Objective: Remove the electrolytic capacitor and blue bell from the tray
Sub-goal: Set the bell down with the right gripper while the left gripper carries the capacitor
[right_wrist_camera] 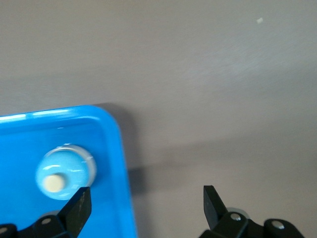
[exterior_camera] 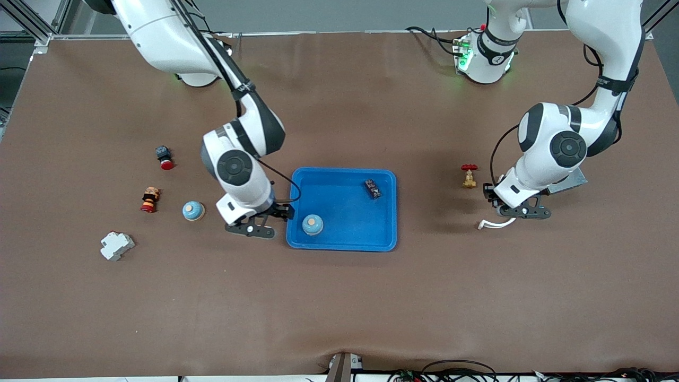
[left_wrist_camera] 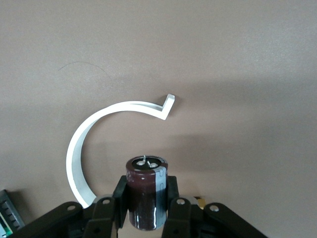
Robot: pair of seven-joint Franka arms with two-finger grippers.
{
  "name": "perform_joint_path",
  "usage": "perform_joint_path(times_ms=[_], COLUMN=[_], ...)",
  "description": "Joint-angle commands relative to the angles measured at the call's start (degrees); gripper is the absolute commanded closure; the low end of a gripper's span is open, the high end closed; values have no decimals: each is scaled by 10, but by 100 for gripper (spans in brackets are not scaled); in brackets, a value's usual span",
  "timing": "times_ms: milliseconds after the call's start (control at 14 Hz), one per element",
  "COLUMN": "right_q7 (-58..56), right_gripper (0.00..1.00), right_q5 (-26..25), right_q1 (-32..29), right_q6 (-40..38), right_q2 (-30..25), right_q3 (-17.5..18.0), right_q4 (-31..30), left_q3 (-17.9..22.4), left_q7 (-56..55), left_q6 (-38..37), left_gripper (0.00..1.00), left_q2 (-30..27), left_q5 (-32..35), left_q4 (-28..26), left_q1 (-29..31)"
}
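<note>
**Capacitor gripped by the left arm, one bell lying in the tray**

The left gripper (left_wrist_camera: pixel 146 198) has its jaws clamped on the dark cylindrical capacitor (left_wrist_camera: pixel 145 191), held with its leads facing the wrist camera; only the left wrist view shows this, since in the front view the arm's own body hides the part. The left gripper is over bare tabletop (exterior_camera: pixel 339 307) toward the left arm's end, above a white curved strip (exterior_camera: pixel 496 224), with a small red-handled valve (exterior_camera: pixel 469 175) near it.

The right gripper (right_wrist_camera: pixel 146 201) has its jaws spread wide and holds nothing, straddling the edge of the blue tray (exterior_camera: pixel 382 245). In the right wrist view a blue bell (right_wrist_camera: pixel 64 171) sits in the tray's corner, just beside one finger. The front view adds a small dark part (exterior_camera: pixel 372 189), possibly a connector, in the tray's other end, and a second blue bell (exterior_camera: pixel 193 210) on the tabletop toward the right arm's end.
</note>
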Motion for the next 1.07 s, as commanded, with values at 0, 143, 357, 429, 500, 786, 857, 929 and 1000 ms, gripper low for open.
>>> perform_joint_path(times_ms=[0, 143, 357, 429, 500, 786, 857, 929, 1000], right_q7=[58, 66, 99, 106, 110, 122, 127, 127, 127], right_gripper=[0, 0, 0, 0, 0, 0, 0, 0, 0], right_q5=[-13, -11, -12, -12, -12, -11, -10, -10, -10], right_q1=[24, 27, 35, 41, 42, 47, 48, 49, 49], right_q6=[-15, -14, -8, -8, -7, 4, 22, 37, 41], right_q2=[44, 58, 86, 95, 101, 122, 128, 134, 139], right_q3=[-4, -4, -4, -4, -4, -4, -4, -4, -4], right_q4=[63, 79, 108, 120, 124, 141, 141, 141, 141], left_q3=[-5, -5, -4, -4, -4, -4, -4, -4, -4], left_q7=[-1, -1, -1, -1, 0, 4, 4, 4, 4], left_q6=[25, 31, 39, 39, 40, 52, 57, 59, 59], left_gripper=[100, 100, 100, 100, 100, 100, 100, 100, 100], left_q2=[9, 21, 34, 36, 39, 57, 61, 65, 66], left_q5=[3, 3, 3, 3, 4, 10, 10, 10, 10], left_q4=[-9, -9, -9, -9, -9, -10, -10, -10, -9], left_q1=[6, 7, 8, 9, 17, 25, 25, 26, 31])
